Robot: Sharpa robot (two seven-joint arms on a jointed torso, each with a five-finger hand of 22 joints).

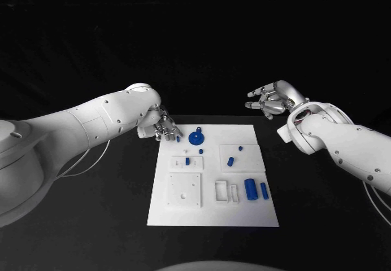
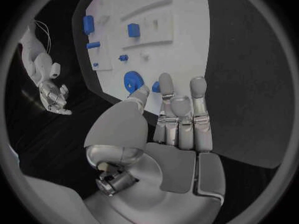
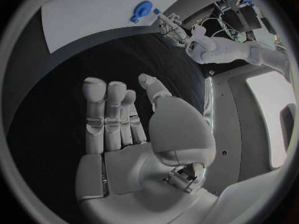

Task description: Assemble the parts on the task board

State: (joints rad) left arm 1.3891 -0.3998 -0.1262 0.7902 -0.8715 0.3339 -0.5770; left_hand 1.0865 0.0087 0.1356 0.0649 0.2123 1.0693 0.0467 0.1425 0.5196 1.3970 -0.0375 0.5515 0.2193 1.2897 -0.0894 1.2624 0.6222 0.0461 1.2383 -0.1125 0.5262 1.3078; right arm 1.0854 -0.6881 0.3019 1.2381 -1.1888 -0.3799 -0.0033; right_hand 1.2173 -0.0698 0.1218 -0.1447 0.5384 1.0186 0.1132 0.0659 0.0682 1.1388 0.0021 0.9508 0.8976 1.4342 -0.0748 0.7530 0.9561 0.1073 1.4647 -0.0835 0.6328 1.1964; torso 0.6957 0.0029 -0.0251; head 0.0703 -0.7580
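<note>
White task board (image 1: 213,217) lies flat on the black surface (image 1: 90,226), long side running away from the robot. Raised white blocks w/ slots on it. Blue parts: round disc w/ small tab (image 1: 196,137) near the far-left corner; small peg (image 1: 240,148) and short piece (image 1: 230,161) on the mid-right block; tiny upright piece (image 1: 187,161) in the mid-left block; thick cylinder (image 1: 252,189) and thin rod (image 1: 265,190) side by side near the right edge, prob. lying flat.
</note>
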